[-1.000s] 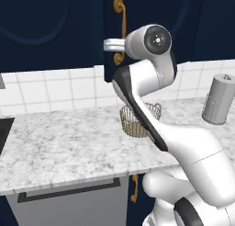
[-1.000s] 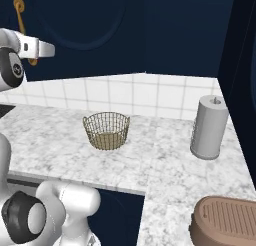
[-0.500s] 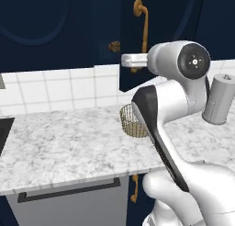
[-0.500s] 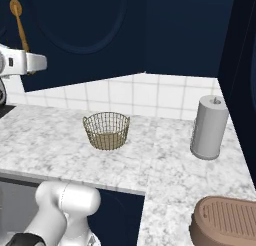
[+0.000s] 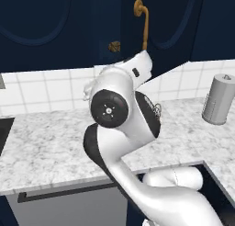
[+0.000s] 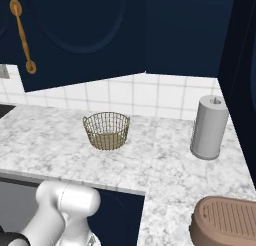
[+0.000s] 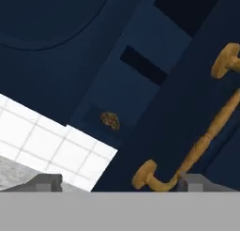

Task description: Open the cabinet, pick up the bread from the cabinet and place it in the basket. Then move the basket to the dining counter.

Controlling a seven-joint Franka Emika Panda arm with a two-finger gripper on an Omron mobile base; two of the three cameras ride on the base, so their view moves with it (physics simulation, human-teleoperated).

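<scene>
Dark navy arched-panel cabinet (image 5: 55, 32) door ajar, exposing small brown lumpy bread (image 7: 110, 120) | gripper (image 7: 121, 180) jaws wide, empty, flanking brass handle (image 7: 197, 145) | golden wire basket (image 6: 106, 130) waits on counter.

White-grey marbled tabletop (image 6: 165, 175) beneath white tile, carrying a round golden-tan wire mesh basket (image 6: 106, 130), a grey upright cylinder (image 6: 209, 127) well apart, and a brown ribbed oval object (image 6: 227, 224) at near corner.
</scene>
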